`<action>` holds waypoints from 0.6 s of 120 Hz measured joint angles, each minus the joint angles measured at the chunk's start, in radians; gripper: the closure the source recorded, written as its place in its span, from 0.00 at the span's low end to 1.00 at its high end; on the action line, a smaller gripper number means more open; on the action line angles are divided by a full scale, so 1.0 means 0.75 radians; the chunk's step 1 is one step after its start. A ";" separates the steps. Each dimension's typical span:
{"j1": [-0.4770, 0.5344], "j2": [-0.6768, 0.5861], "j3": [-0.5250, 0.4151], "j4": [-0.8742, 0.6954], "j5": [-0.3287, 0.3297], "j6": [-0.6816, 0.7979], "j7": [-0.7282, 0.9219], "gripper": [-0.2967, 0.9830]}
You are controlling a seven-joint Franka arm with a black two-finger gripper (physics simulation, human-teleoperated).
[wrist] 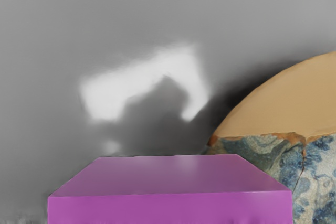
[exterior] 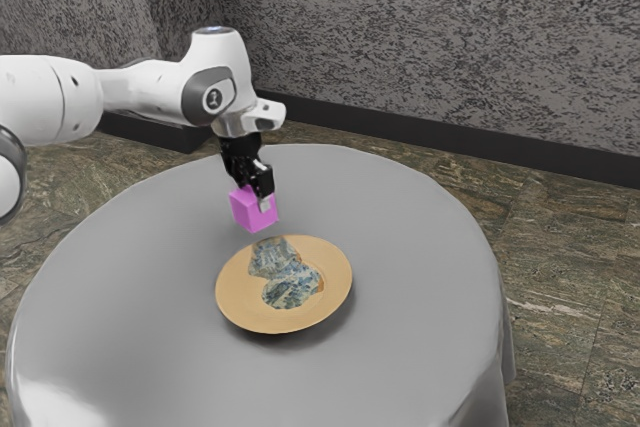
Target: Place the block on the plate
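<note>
In the exterior view my gripper [exterior: 255,190] points down over the far part of the table, shut on the magenta block [exterior: 247,209]. One finger lies against the block's side; the opposite finger is mostly hidden. The block's underside is clear of the table. The tan plate [exterior: 236,297], with a blue-grey patterned patch in its middle, rests nearer the exterior camera, a short way from the block. In the wrist view the block [wrist: 170,205] is large at the lower edge, overlapping part of the plate [wrist: 294,98].
A round table with a grey cover [exterior: 420,287] holds the plate. Its cloth hangs over the edge at the exterior view's right. A bright patch and a dark shadow mark the cover near the plate in the wrist view. Textured walls stand behind.
</note>
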 joint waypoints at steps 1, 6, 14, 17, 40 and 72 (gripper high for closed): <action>0.005 -0.007 -0.008 -0.011 0.000 0.001 -0.003 0.45; 0.021 -0.035 -0.037 -0.057 0.003 0.005 -0.017 0.45; 0.035 -0.076 -0.078 -0.121 0.008 0.013 -0.042 0.45; 0.038 -0.089 -0.093 -0.141 0.010 0.017 -0.052 0.45; 0.044 -0.194 -0.160 -0.331 0.019 0.075 -0.129 0.45; 0.042 -0.217 -0.251 -0.469 0.023 0.185 -0.239 0.45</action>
